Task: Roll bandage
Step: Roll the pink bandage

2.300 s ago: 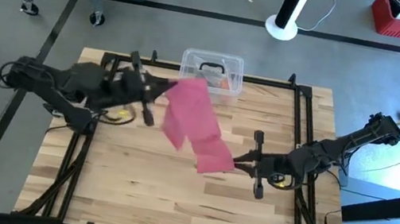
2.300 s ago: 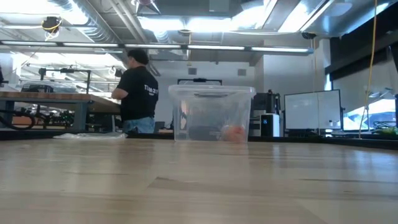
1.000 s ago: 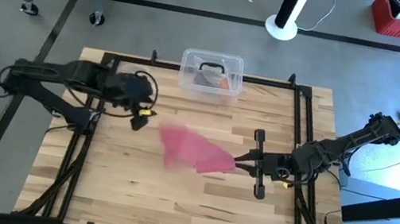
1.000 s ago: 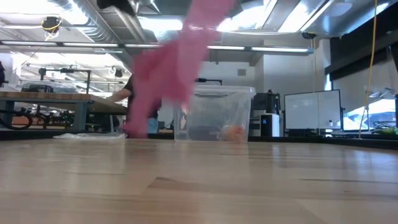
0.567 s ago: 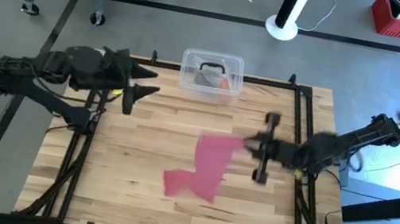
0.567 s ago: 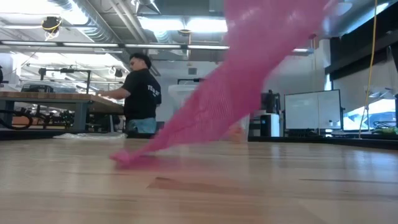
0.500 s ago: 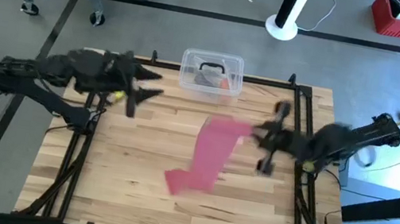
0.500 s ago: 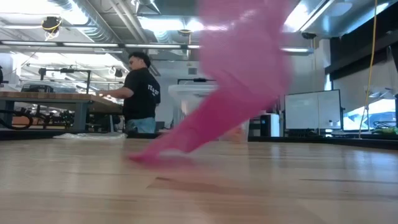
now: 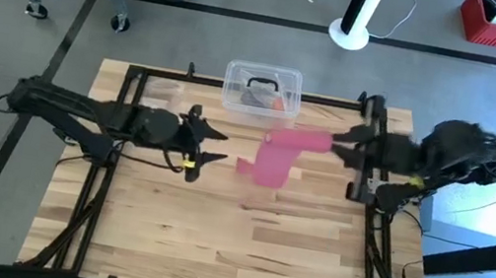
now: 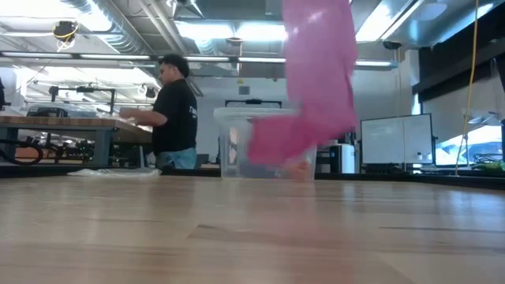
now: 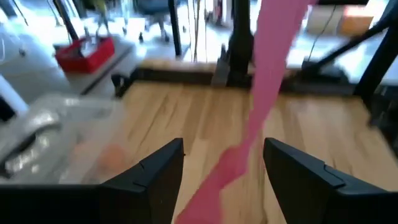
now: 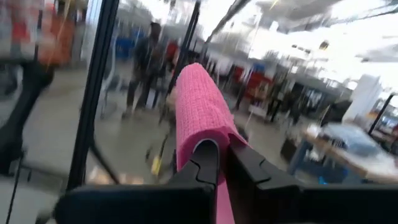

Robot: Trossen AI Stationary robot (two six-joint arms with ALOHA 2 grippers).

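The pink bandage point(image 9: 280, 154) hangs in the air over the table's far middle, in front of the clear plastic box point(image 9: 262, 89). In the low view the bandage point(image 10: 316, 87) drops from the top edge, and its lower end is clear of the table. My right gripper point(image 9: 335, 143) is at its upper end, shut on it. My left gripper point(image 9: 220, 147) is open, level, and points at the strip from the table's left. In its wrist view the bandage point(image 11: 270, 87) hangs beyond the gap between the fingers of my left gripper point(image 11: 224, 146), untouched. My right gripper pinches the bandage's upper end point(image 12: 200, 124) between its two shut fingers, which come at it roughly level from the table's right. The cloth bulges up over the fingertips point(image 12: 205, 155). The strip hangs slack below, with its lower end point(image 10: 268, 150) lifted clear of the table.
The clear plastic box point(image 10: 233, 142) with a black handle stands at the far edge. A small clear bag point(image 9: 164, 88) lies at the far left. Black frame rails point(image 9: 366, 193) run along the table's sides. A person point(image 10: 175, 114) stands at a bench beyond the table.
My right gripper has risen and gone toward the table's far right, still shut on the bandage. The strip's lower end, which trailed on the table, has been lifted clear. My left gripper, open, has swung toward the table's right, toward the hanging strip.
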